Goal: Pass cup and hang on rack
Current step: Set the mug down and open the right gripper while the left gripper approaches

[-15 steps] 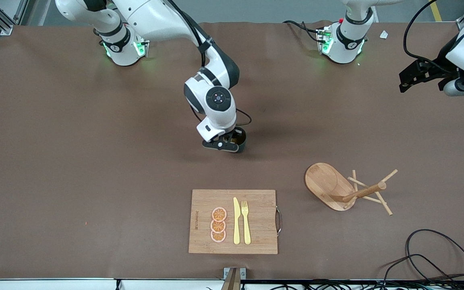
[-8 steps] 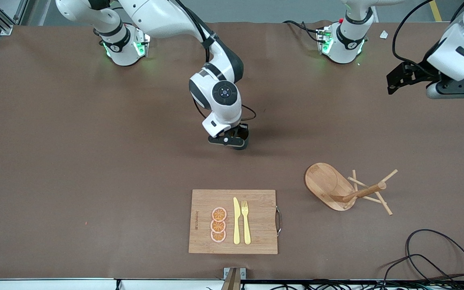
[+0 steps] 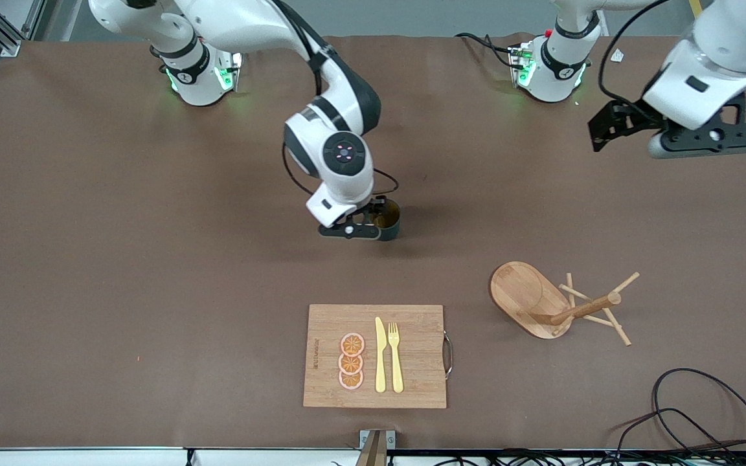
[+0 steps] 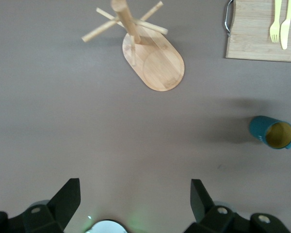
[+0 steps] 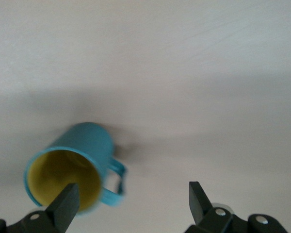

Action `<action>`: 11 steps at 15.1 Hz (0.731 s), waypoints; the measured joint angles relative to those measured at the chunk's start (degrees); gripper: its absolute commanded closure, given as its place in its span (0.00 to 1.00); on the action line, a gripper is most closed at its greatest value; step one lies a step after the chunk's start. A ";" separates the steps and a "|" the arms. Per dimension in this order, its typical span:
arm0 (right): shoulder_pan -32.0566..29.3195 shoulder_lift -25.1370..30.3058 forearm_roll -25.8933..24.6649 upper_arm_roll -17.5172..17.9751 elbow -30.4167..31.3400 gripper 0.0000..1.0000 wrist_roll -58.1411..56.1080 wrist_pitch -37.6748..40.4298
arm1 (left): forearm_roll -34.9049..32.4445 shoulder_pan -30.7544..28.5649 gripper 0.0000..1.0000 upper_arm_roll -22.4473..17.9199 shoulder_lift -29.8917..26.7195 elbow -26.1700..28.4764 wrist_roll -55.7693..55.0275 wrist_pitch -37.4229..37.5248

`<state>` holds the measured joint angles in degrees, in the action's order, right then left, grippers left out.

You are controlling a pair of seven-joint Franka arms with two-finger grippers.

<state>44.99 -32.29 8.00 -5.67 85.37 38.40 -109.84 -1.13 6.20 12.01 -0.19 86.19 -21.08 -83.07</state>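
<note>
The cup, dark teal with a mustard-yellow inside, stands on the brown table near its middle. My right gripper is raised above the cup's height, a little to its side, open. In the right wrist view the cup sits at one finger, which overlaps its rim, and its handle lies between the fingers; the gripper grips nothing. The rack stands nearer the front camera, toward the left arm's end. My left gripper hangs open and empty high over the table; its wrist view shows the rack and the cup.
A wooden cutting board with a yellow knife, a yellow fork and three orange slices lies near the front edge, and also shows in the left wrist view. Black cables coil at the front corner at the left arm's end.
My right gripper has shifted a little toward the right arm's end, so the cup shows more beside it. My left gripper has moved inward from the table's end toward the middle.
</note>
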 measured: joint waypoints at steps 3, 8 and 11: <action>-6.63 6.02 -0.13 -0.78 0.38 0.00 -3.24 7.26 | 0.00 3.69 0.00 0.12 0.58 -0.01 -6.62 -1.05; -21.28 11.99 -1.95 -1.47 1.59 0.00 -18.80 14.80 | -5.19 10.67 0.00 0.17 3.34 -0.11 -11.61 -2.44; -28.76 13.91 -3.19 -1.60 1.77 0.00 -27.52 17.08 | -9.33 16.61 0.00 0.21 6.37 -1.27 -16.21 -2.90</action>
<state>16.23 -18.37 4.82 -7.27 87.14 10.88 -92.76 -10.47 22.81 12.23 6.17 84.93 -37.29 -85.97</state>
